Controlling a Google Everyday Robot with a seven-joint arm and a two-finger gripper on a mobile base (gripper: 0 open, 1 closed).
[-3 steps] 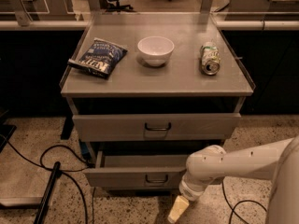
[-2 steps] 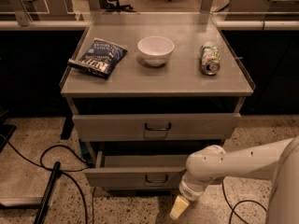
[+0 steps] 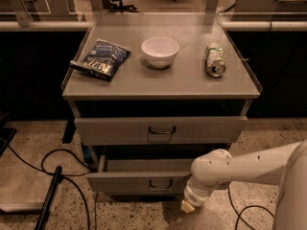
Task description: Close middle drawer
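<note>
Open middle drawer, gripper just below its front.
Risk: low push slips under front, drawer stays open. Gripper state: can't tell.

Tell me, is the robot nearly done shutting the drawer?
Not yet. Done: nothing so far; the middle drawer sticks out with its tray showing. In hand: the gripper hangs low by the drawer's right end, near the floor and below the handle. Left: push the front in until it lines up under the top drawer.
</note>
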